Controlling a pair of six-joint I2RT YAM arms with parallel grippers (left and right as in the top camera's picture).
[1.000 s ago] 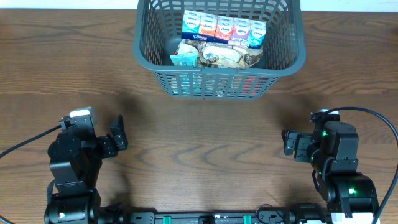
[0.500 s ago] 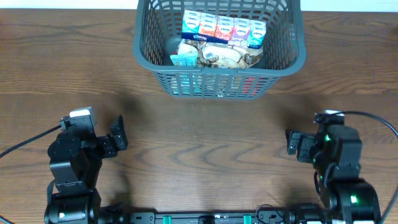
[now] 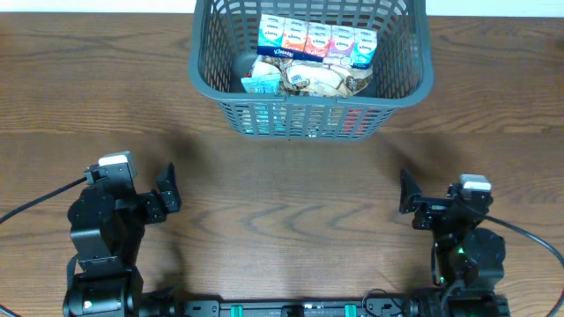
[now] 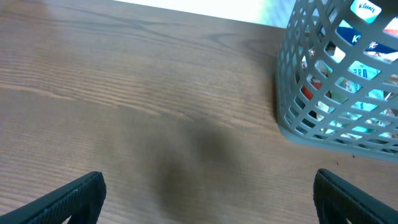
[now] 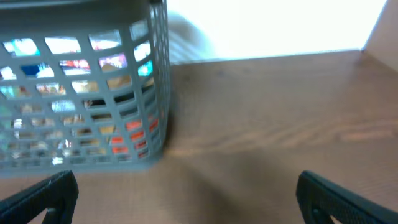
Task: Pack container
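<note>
The dark grey lattice container [image 3: 308, 99] stands at the far middle of the table. Inside it, a row of tissue packs [image 3: 315, 41] lies at the back, with crumpled snack packs [image 3: 308, 79] in front of them. My left gripper [image 3: 166, 189] rests near the front left, open and empty. In the left wrist view its fingers [image 4: 68, 202] frame bare wood, and the container [image 4: 329, 134] is at the right. My right gripper [image 3: 408, 198] sits near the front right, open and empty. The right wrist view shows the container [image 5: 158, 93] at its left.
The brown wooden table [image 3: 291, 194] stretches between both arms and the container. A black cable [image 3: 35, 207] trails off to the left of the left arm. Another cable [image 3: 529, 233] runs off to the right of the right arm.
The right arm has risen slightly and turned, its gripper still open. The left arm and the container's contents have not moved.
</note>
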